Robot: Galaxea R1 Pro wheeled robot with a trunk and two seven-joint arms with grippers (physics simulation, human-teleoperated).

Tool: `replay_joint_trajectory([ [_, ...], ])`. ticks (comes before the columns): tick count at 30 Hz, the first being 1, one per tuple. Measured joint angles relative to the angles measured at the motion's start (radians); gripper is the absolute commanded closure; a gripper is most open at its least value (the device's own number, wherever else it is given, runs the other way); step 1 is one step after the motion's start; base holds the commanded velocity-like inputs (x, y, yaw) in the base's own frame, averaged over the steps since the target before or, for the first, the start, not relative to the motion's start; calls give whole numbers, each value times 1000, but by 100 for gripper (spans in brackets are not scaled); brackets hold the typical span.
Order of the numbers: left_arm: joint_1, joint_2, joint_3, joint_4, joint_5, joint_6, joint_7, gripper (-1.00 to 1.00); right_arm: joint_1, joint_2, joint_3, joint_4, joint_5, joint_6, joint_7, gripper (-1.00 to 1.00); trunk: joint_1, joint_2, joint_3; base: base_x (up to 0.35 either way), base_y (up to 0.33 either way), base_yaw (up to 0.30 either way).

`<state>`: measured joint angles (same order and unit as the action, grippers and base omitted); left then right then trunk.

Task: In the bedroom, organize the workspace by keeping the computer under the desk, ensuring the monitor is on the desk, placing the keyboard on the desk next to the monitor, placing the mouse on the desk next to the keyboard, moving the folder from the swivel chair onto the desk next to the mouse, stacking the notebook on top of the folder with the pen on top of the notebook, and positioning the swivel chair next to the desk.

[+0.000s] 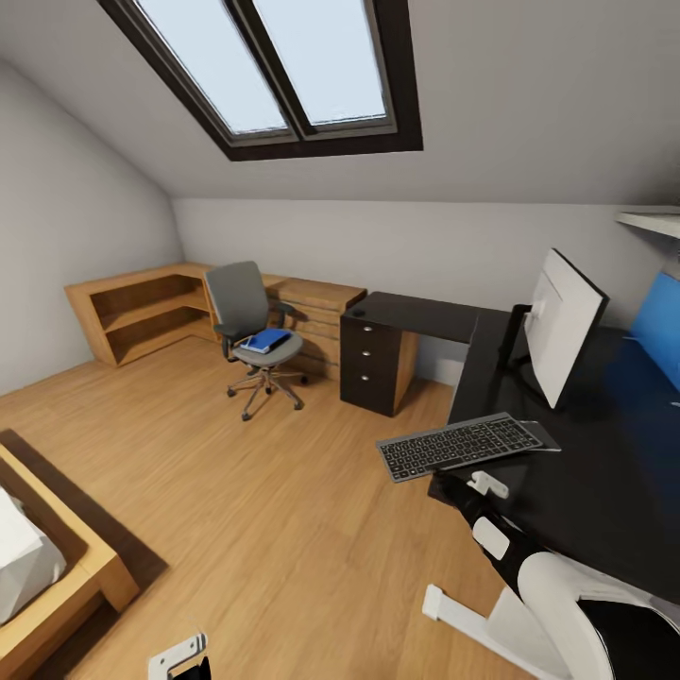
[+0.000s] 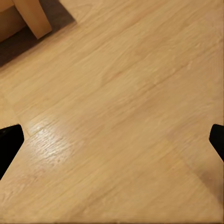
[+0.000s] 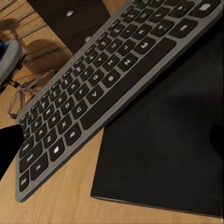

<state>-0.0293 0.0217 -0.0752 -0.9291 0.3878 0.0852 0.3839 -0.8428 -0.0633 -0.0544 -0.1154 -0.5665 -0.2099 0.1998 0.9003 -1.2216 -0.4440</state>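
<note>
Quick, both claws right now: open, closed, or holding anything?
Left claw: open, empty, over bare wood floor.
Right claw: open, holding nothing, close to the keyboard overhanging the desk edge.

The right arm (image 1: 529, 586) is showing glossy white rounded shells joined by black segments; a white bracket is jutting from it; black fingertips (image 2: 9, 144) are edging the wrist views.

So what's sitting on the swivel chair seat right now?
A blue folder lies flat on the swivel chair, with a darker shape on top of it, too small to identify. The seat under the folder is hidden.
</note>
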Motion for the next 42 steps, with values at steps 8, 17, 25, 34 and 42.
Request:
replay_joint_trajectory([
  [8,0,-1,-2,10,0,0,0,-100,1,0,0,-3,2,-18,16,-100,0,0,0,0,-98,0],
  [17,0,-10,-5,14,1,0,-2,-100,0,-2,11,-132,8,-17,13,-100,0,0,0,0,-12,0],
  [25,0,-18,-11,32,3,-1,-4,-100,-4,-3,25,-190,85,-16,-262,-100,0,0,0,0,0,0],
  [34,0,-19,-15,37,1,-3,-4,-100,-20,12,59,-185,481,-6,-532,-100,0,0,0,1,0,0],
  [42,0,-21,-37,36,-26,-61,-2,-100,-21,11,57,-69,512,-22,-543,-100,-1,0,0,185,-22,0],
])
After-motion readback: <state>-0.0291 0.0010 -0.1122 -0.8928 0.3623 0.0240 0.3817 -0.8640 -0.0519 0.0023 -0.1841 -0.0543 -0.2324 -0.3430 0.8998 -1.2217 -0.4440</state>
